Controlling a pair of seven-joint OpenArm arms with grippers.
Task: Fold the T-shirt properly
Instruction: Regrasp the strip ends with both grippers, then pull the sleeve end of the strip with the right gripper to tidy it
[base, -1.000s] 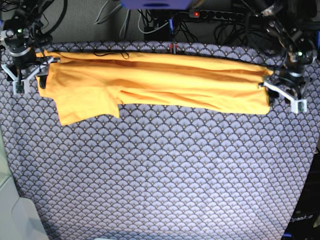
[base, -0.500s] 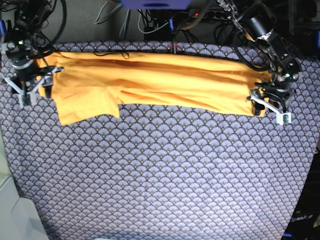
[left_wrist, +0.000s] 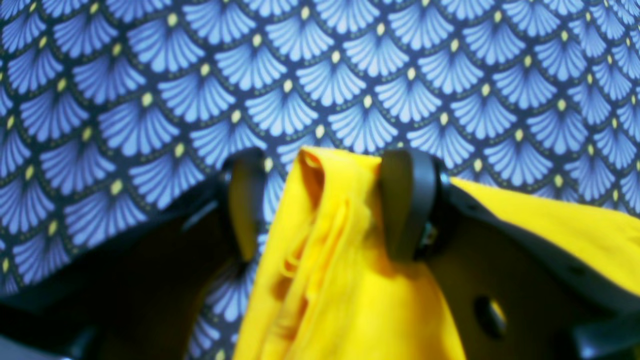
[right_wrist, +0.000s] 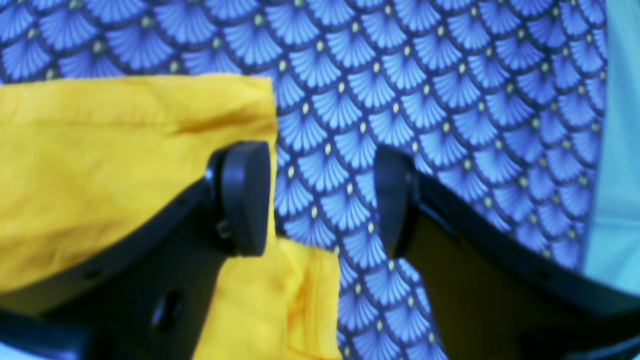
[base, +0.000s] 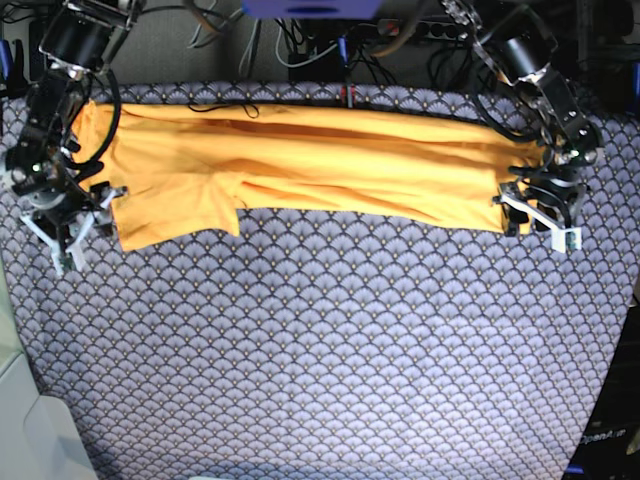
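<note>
At the left edge, the right gripper (base: 68, 228) hangs with jaws apart beside the T-shirt's (base: 310, 165) sleeve, gripping nothing. The T-shirt lies in a long band across the far side of the tabletop, on scallop-patterned cloth (base: 330, 350). Cables (base: 300, 40) crowd behind. At the right, the left gripper (base: 540, 218) straddles the bunched hem, jaws apart.

Faint printed txt near the bottom-right corner of the base view.

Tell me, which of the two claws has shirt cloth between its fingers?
The left gripper: a bunched end of the T-shirt sits between its open fingers. The right gripper has mostly patterned cloth in its gap.
</note>
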